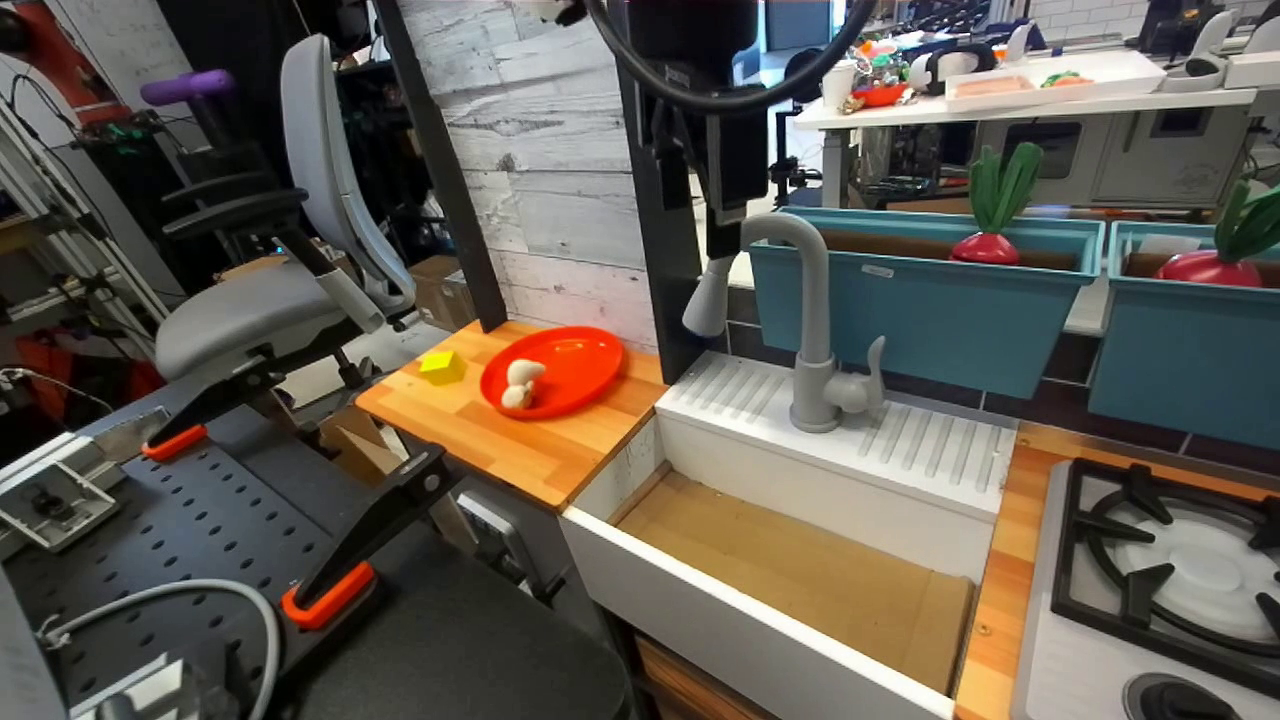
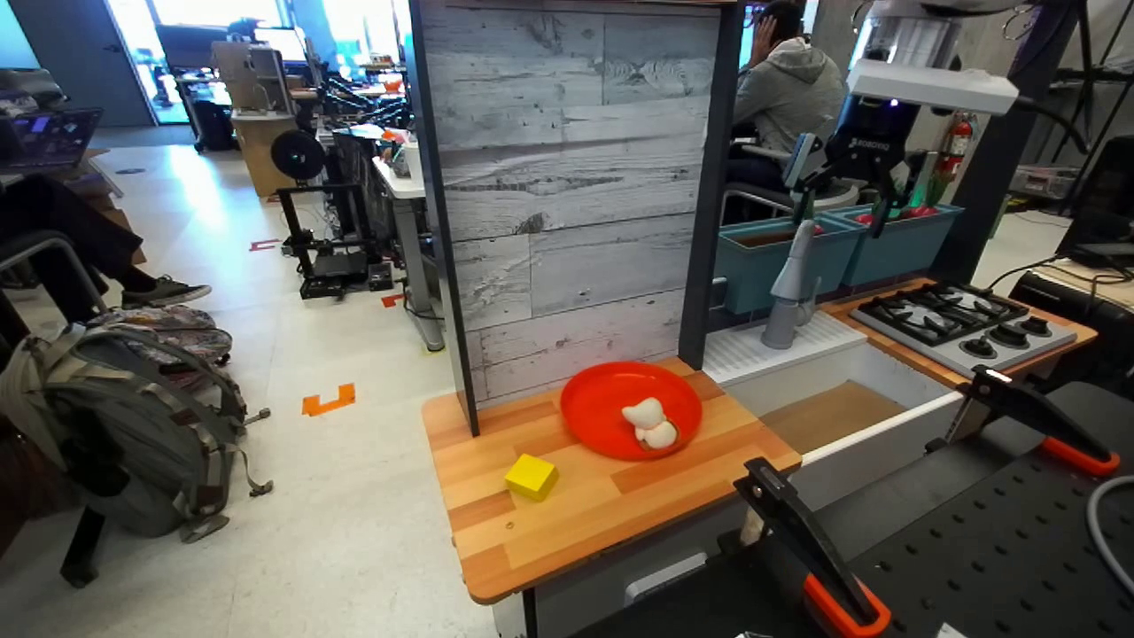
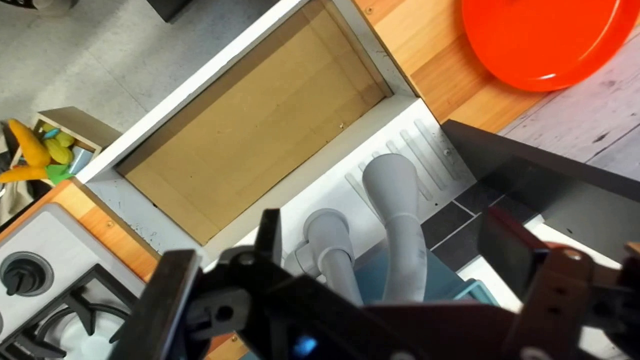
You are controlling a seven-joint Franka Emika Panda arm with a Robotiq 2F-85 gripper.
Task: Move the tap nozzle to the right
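Observation:
The tap nozzle (image 1: pixel 815 290) is a tall matte grey gooseneck on the white ribbed ledge behind the sink. Its downturned end points toward the plate side. It also shows in an exterior view (image 2: pixel 793 266) and in the wrist view (image 3: pixel 395 225). My gripper (image 1: pixel 724 235) is at the height of the spout's bend, and one finger covers part of the tube. The gripper (image 2: pixel 840 217) has its fingers wide apart. In the wrist view the spout lies between the open fingers of the gripper (image 3: pixel 387 237), with gaps on both sides. The top of the bend is hidden behind the gripper body there.
A dark post (image 1: pixel 660 200) and wood-look panel (image 1: pixel 560 150) stand beside the gripper. Teal planters (image 1: pixel 920 310) hang behind the tap. A short lever (image 1: pixel 876 372) sits at its base. The sink (image 1: pixel 770 610), stove (image 1: pixel 1190 580), red plate (image 1: pixel 590 375) and yellow block (image 1: pixel 442 367) surround it.

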